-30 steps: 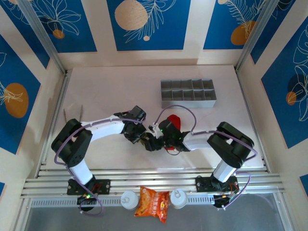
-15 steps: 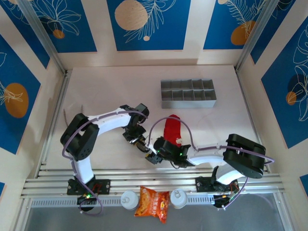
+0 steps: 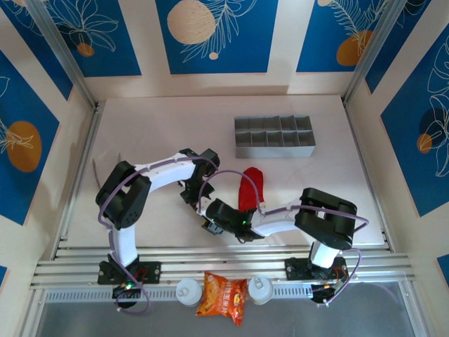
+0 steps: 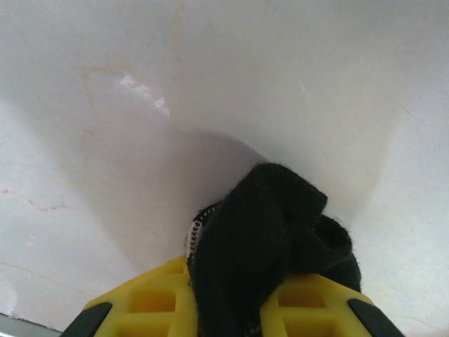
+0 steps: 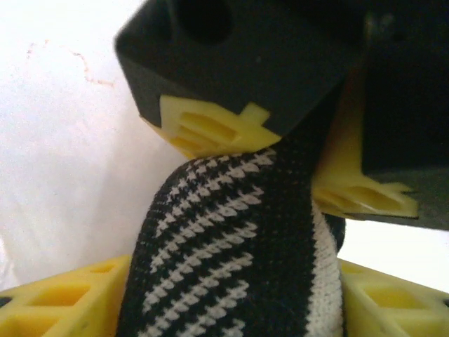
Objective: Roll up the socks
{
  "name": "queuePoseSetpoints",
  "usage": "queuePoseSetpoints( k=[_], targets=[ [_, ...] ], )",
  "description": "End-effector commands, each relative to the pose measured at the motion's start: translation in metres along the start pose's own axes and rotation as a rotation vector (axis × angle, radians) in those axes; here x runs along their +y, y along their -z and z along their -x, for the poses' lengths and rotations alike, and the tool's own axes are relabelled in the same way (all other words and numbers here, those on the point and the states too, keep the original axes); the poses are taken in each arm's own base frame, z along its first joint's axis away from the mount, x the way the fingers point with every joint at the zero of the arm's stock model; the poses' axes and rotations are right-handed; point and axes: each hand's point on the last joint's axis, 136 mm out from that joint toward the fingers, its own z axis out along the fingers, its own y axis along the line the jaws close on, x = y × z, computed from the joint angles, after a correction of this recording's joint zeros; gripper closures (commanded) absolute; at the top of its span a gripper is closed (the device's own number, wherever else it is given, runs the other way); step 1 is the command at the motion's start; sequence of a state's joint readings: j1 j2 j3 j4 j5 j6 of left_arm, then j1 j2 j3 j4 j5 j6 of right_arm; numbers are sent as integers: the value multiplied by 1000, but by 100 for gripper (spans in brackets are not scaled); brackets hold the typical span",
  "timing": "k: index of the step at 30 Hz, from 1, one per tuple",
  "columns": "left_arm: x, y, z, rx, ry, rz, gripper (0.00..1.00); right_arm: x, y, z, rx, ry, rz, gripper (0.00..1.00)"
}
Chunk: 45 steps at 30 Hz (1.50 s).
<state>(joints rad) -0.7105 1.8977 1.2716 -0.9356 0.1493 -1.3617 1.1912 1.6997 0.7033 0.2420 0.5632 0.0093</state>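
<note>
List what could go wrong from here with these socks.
1. The left gripper clamps and the right gripper is closing on the striped sock very close together, so their fingers may collide.
2. If the two pull apart, the sock could slip from one grip.
3. The red sock lies right beside the right arm, and a sweep of that arm might drag it.

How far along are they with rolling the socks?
Nothing looks rolled yet. In hand: the left tool is shut and the right tool is still closing on the black striped sock, bunched between them. To do: the red sock lies flat on the table, unrolled.
</note>
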Motion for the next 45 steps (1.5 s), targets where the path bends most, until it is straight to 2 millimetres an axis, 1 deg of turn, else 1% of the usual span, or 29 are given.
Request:
queuePoseSetpoints(
  k=[1, 2, 3, 6, 7, 9, 11, 12, 17, 19, 20, 21, 23, 28, 33, 36, 41, 42, 45],
  targets=[
    [43, -39, -6, 56, 10, 200, 99, -1, -7, -10, 68, -2, -20, 55],
    [41, -39, -7, 60, 5, 186, 97, -1, -8, -14, 85, -8, -22, 64],
    [40, -38, -7, 61, 4, 177, 96, 0, -8, -18, 98, -20, -20, 69],
    [35, -31, -5, 51, -10, 130, 87, 2, -8, -31, 142, -82, 23, 88],
    [33, -28, -4, 46, -11, 109, 83, 4, -8, -37, 160, -98, 43, 93],
    [29, -22, -1, 33, -16, 61, 70, 10, -7, -45, 189, -124, 86, 99],
    [24, -16, 3, 15, -19, 6, 54, 14, -7, -54, 219, -157, 127, 100],
    [22, -13, 5, 7, -17, -16, 49, 15, -7, -57, 230, -174, 139, 100],
    [9, 6, 17, -45, 3, -165, 27, 21, -8, -70, 284, -265, 203, 100],
    [5, 15, 23, -72, 13, -215, 24, 23, -8, -73, 297, -281, 217, 100],
    [6, 19, 26, -91, 24, -235, 20, 24, -9, -73, 301, -290, 224, 100],
    [5, 23, 28, -106, 35, -257, 19, 25, -9, -73, 302, -299, 233, 100],
    [6, 30, 32, -131, 64, -305, 12, 26, -10, -76, 316, -328, 245, 100],
    [7, 41, 38, -169, 119, -417, 11, 27, -11, -81, 345, -394, 279, 100],
    [10, 47, 38, -184, 147, -513, 14, 29, -13, -86, 377, -459, 320, 100],
    [8, 44, 33, -157, 155, -559, 15, 30, -14, -88, 392, -509, 352, 100],
    [5, 45, 31, -162, 137, -616, 16, 29, -16, -88, 425, -586, 393, 100],
    [3, 44, 29, -152, 126, -623, 18, 29, -16, -87, 427, -601, 401, 100],
    [6, 34, 21, -129, 107, -592, 20, 26, -17, -85, 431, -656, 420, 100]
  ],
)
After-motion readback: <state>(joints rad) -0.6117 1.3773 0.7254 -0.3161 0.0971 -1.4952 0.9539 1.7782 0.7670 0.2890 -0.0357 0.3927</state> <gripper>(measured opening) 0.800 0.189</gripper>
